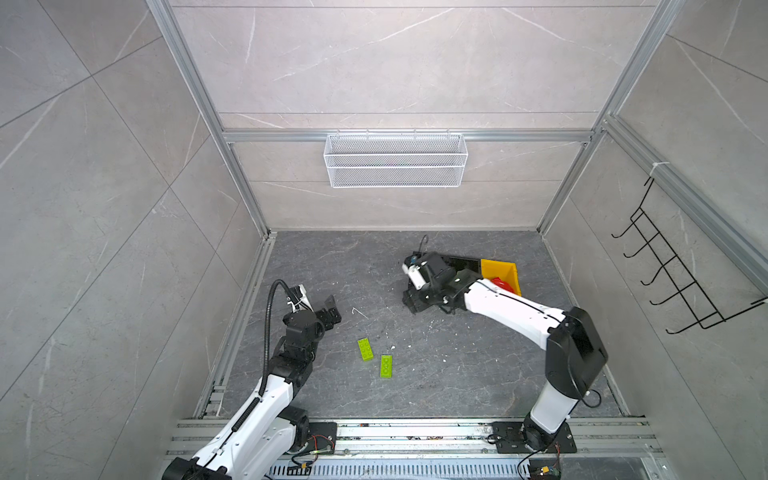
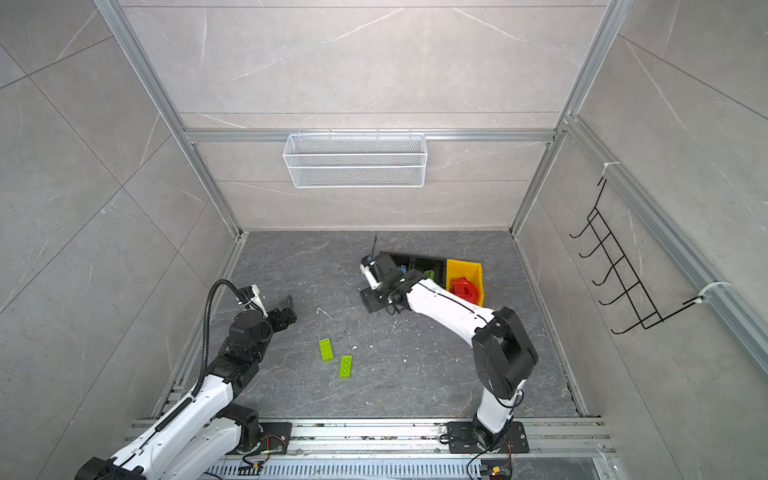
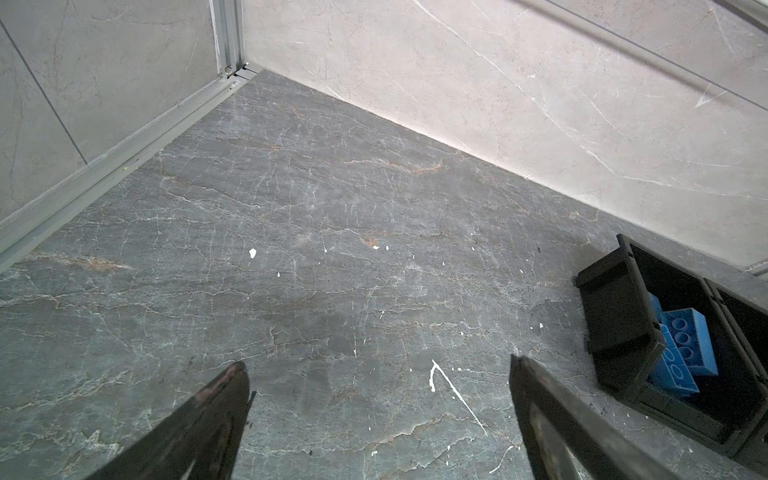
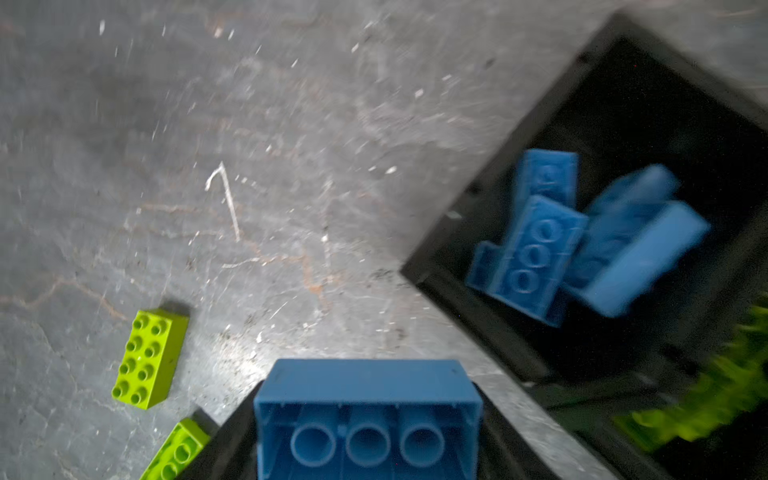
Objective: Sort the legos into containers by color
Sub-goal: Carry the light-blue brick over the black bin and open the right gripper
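Two lime green legos point(image 1: 365, 349) point(image 1: 386, 365) lie on the dark floor between the arms, and both show again point(image 2: 326, 349) point(image 2: 345, 366). My right gripper point(image 4: 368, 395) is shut on a blue lego point(image 4: 368, 415), held hollow side toward the camera beside the black container point(image 4: 478, 324) that holds several blue legos point(image 4: 536, 249). In both top views that gripper point(image 1: 412, 305) point(image 2: 370, 301) hangs low at the containers' left end. My left gripper point(image 3: 376, 365) point(image 1: 328, 309) stands open and empty over bare floor.
A row of containers sits at the back right: two black ones point(image 2: 399, 259) point(image 2: 430, 264) and a yellow one point(image 1: 498, 268) with red pieces point(image 2: 464, 289). Green pieces point(image 4: 715, 395) fill the middle one. A wire basket point(image 1: 395, 160) hangs on the back wall.
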`<state>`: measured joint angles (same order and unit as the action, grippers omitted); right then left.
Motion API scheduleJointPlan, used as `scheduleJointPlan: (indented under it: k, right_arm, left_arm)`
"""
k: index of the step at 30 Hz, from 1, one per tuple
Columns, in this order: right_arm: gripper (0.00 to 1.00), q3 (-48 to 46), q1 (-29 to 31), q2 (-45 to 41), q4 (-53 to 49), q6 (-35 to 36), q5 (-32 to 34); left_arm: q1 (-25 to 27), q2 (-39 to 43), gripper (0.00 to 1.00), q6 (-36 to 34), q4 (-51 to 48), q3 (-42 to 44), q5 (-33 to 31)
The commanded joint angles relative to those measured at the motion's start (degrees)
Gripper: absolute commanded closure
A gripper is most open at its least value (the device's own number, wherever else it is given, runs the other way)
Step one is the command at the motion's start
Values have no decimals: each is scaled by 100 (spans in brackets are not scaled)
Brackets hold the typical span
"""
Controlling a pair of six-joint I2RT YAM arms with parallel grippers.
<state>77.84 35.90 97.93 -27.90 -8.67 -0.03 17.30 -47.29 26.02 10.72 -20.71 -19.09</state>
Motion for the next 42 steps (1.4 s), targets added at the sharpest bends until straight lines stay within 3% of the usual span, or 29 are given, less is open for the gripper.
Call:
scheduleJointPlan:
  k: [1, 7, 12, 18, 22, 25, 32, 36, 42]
  right_arm:
    - [56, -313, -583, -277, 82, -349, 56]
    - [57, -153, -1630, -19, 12, -359, -161]
    - [57, 133, -2105, 438, 65, -417, -540]
    - [50, 478, -2171, 756, -39, -342, -320]
    - [34, 774, -2210, 859, -362, -234, -174]
    - [26, 805, -2211, 698, -511, -154, -163]
    - [20, 526, -2202, 39, -651, -211, -125]
    - [22, 122, -1692, -505, -668, -311, -229]
    - [29, -937, 261, -1039, -359, -1286, -136]
  left_arm:
    - [-34, 27, 1, 100, 144, -31, 88]
    - [-33, 53, 1, 92, 136, -32, 98]
    - [-34, 52, 1, 78, 159, -37, 138]
    - [-34, 56, 1, 61, 193, -36, 217]
    - [-34, 69, 1, -46, 447, 43, 520]
    - [-34, 60, 1, -88, 596, 68, 734]
    - [-34, 38, 1, -88, 521, 27, 703]
    - [-34, 57, 1, -59, 427, 10, 532]
    - [-34, 106, 0, -13, 357, 48, 302]
